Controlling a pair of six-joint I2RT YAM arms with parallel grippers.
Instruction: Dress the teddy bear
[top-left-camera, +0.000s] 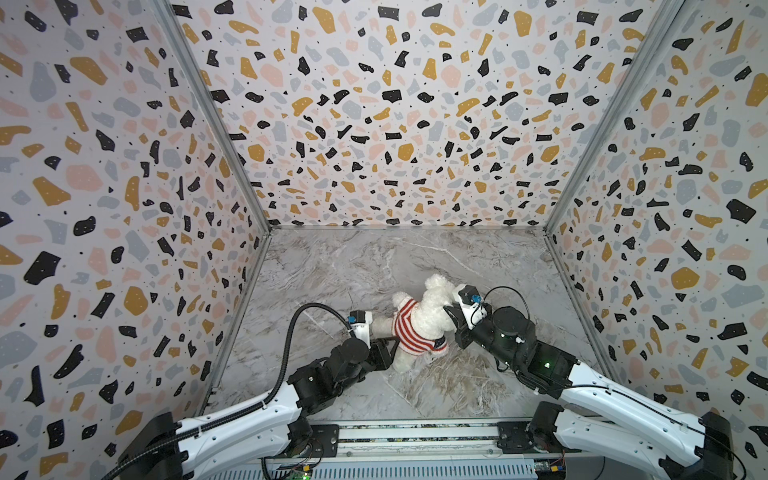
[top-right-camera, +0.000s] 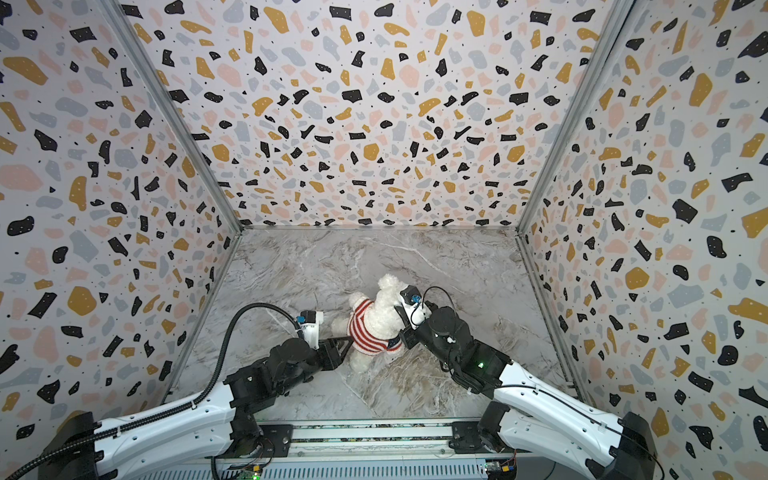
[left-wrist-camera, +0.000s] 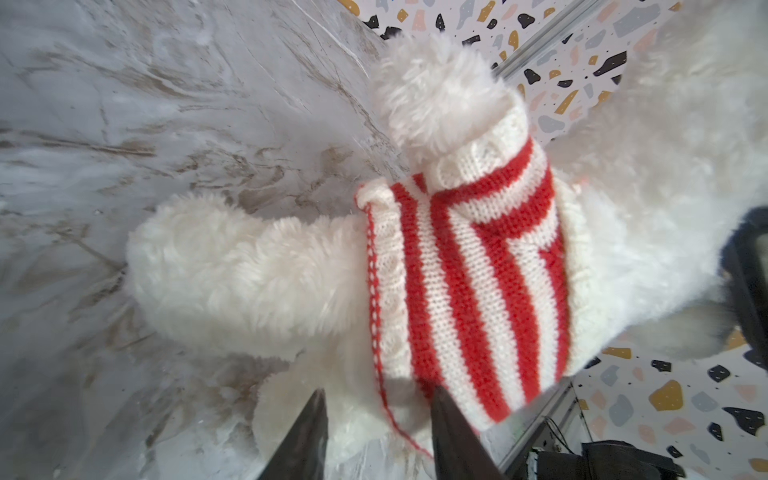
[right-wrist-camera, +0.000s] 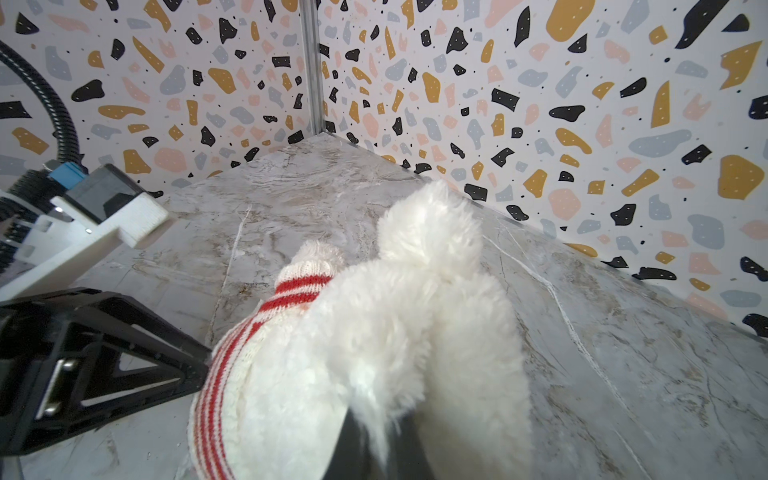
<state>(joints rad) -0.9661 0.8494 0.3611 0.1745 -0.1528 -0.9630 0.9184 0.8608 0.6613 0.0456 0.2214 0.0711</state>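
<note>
- Across the lower half of a top view spreads the marble table (top-left-camera: 332, 266), boxed in by speckled walls (top-left-camera: 124, 166).
- Just below the centre of both top views you find the teddy bear (top-left-camera: 428, 311), between the two arms.
- Its long axis slants from the head at upper right of the frame down to the legs at lower left. You cannot tell which way the face looks.
- Expect it to be light, soft and squashy. The fur compresses and slips, so grip deep on the body or a limb rather than on tufts.
- A red-and-white striped sweater (top-left-camera: 409, 328) covers the torso, and in the left wrist view one paw pokes through a sleeve. The knit looks stretchy, and the hem is probably your best place to pull.
- Your right gripper (right-wrist-camera: 374, 440) is clenched on the bear's fur near the head.
- Your left gripper (left-wrist-camera: 378, 403) is released, its jaws apart beside the hem and grasping nothing.
- The hem's red edge shows between those jaws, so mind it does not snag.
</note>
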